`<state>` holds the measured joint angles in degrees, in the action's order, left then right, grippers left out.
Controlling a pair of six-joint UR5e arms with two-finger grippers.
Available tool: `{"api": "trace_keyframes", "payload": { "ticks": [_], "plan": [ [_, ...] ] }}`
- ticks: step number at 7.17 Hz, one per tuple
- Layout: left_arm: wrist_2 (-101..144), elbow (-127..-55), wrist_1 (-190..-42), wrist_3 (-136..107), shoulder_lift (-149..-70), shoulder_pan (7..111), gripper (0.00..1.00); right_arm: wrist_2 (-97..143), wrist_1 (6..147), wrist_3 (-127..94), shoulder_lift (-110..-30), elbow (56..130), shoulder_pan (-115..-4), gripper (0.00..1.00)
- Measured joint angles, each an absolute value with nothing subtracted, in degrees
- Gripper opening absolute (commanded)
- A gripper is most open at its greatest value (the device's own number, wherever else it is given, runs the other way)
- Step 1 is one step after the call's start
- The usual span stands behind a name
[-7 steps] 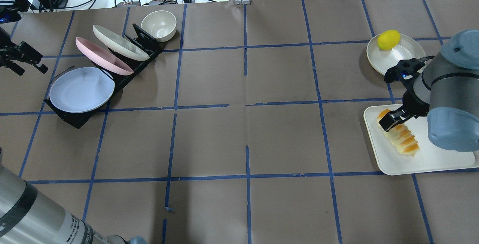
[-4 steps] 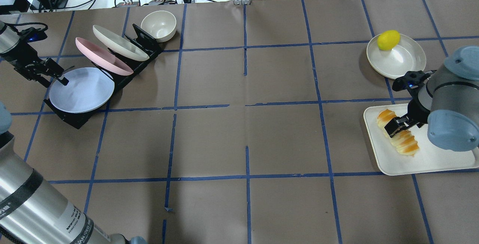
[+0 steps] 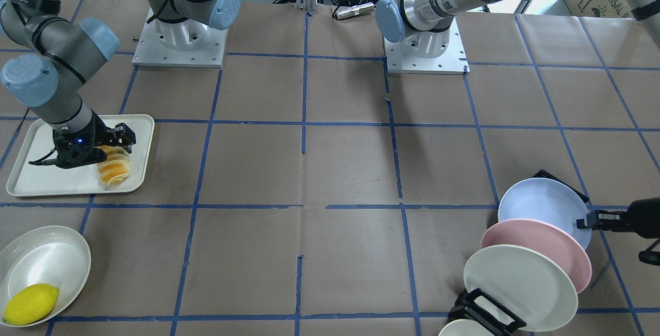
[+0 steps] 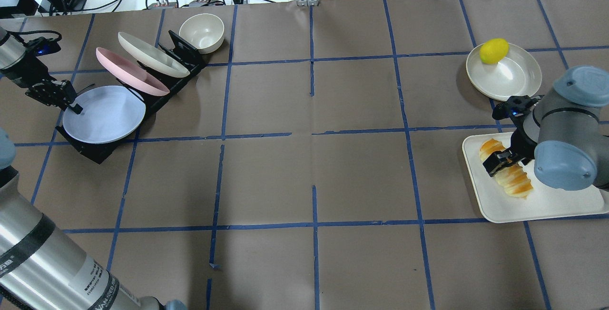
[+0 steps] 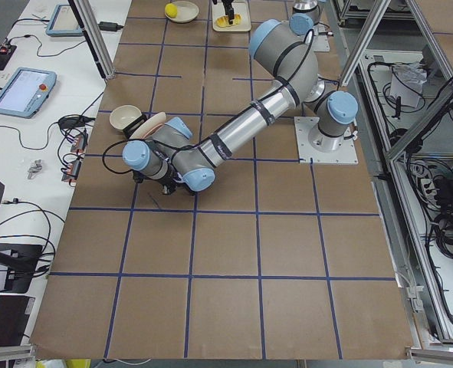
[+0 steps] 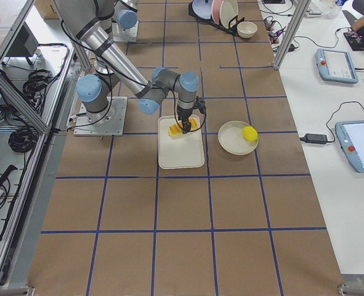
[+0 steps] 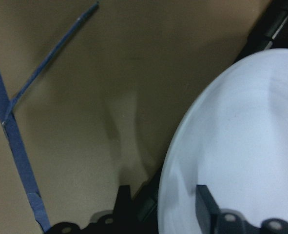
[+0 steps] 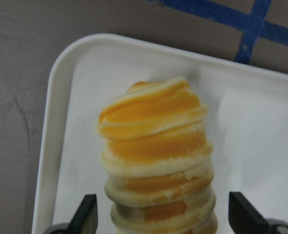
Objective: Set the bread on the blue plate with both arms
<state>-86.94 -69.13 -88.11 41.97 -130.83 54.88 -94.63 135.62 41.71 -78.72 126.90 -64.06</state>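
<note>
Right tool [image 4: 499, 161] spread wide astride bread [image 4: 516, 184] on tray [image 4: 547, 205], left tool [image 4: 71, 103] closing straddling blue plate [image 4: 104, 115] rim, pink plate [image 4: 131, 72] just behind.

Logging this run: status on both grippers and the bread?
Right gripper open, fingers astride striped orange-and-cream toy bread on white tray. Left gripper closing at rim of round pale-blue plastic plate.

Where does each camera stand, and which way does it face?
Front-facing: across the table, facing the robot; arm bases, left gripper at the round pale blue plastic plate.
Overhead: behind the robot, looking down; right gripper straddling the striped orange-and-cream toy bread.
Exterior left: table end; left arm near.
Exterior right: opposite end; right arm near.
Left wrist: the plate's rim; own fingers.
Right wrist: bread on the white rectangular tray; own fingers.
Front-facing and overhead share plate and bread, mirrored.
</note>
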Motion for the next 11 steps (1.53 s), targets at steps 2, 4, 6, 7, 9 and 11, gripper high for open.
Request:
{"api": "trace_keyframes", "payload": {
  "ticks": [2,4,6,7,9,11],
  "plan": [
    [-87.1,-68.2,-89.8,41.8,-129.4,54.9,0.02,-94.6,136.9,41.2,-77.2,126.7,-64.3,0.05],
    [-88.4,-68.2,-91.5,42.0,-127.7,54.7,0.02,-94.6,137.2,40.9,-77.3,126.7,-64.5,0.03],
    [-91.5,-70.4,-94.6,42.2,-123.6,54.3,0.02,-94.1,136.5,40.7,-79.8,125.5,-65.0,0.04],
    [-93.2,-72.8,-95.8,42.0,-120.5,54.4,0.02,-93.8,132.8,39.9,-83.3,124.0,-66.2,0.04],
    [-94.5,-81.9,-96.5,39.1,-112.1,55.4,0.02,-93.9,116.3,34.2,-92.5,118.1,-69.8,0.04],
    [-92.9,-91.0,-96.2,32.3,-104.4,60.8,0.02,-94.0,96.9,28.3,-98.1,107.8,-71.5,0.04]
  ]
}}
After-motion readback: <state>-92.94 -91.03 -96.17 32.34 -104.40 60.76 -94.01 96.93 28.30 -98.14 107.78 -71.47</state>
